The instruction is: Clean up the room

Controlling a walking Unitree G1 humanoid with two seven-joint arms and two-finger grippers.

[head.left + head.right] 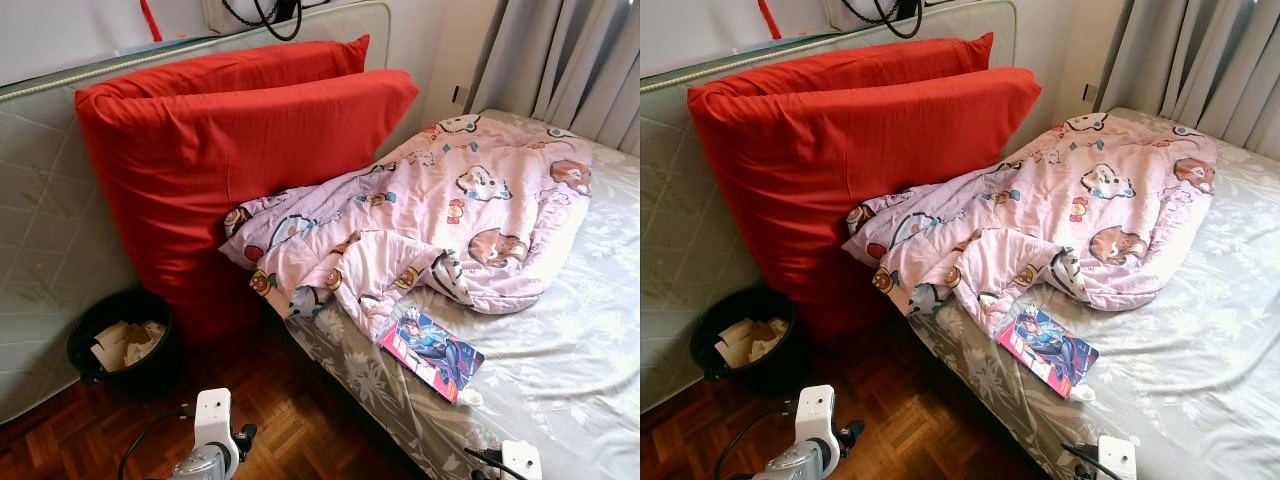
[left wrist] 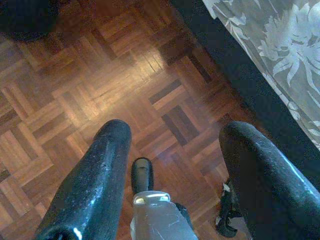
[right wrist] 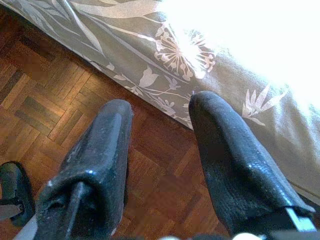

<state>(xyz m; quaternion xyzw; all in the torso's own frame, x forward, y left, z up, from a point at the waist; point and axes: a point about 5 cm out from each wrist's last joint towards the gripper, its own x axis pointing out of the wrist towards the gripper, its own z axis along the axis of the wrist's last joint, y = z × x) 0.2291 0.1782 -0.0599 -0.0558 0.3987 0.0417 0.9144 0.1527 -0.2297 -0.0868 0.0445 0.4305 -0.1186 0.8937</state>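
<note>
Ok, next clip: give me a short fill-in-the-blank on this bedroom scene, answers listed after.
1. The comic book lies on the ____.
2. The crumpled pink blanket leans against a folded ____ mattress.
3. The black bin on the parquet floor holds scraps of ____.
4. The left pincer hangs over the floor with its fingers ____.

Missing words: bed; red; paper; open

floor (image 1: 300, 420) – glossy wood parquet | quilt (image 1: 440, 220) – soft cloth | book (image 1: 432, 352) – glossy
</note>
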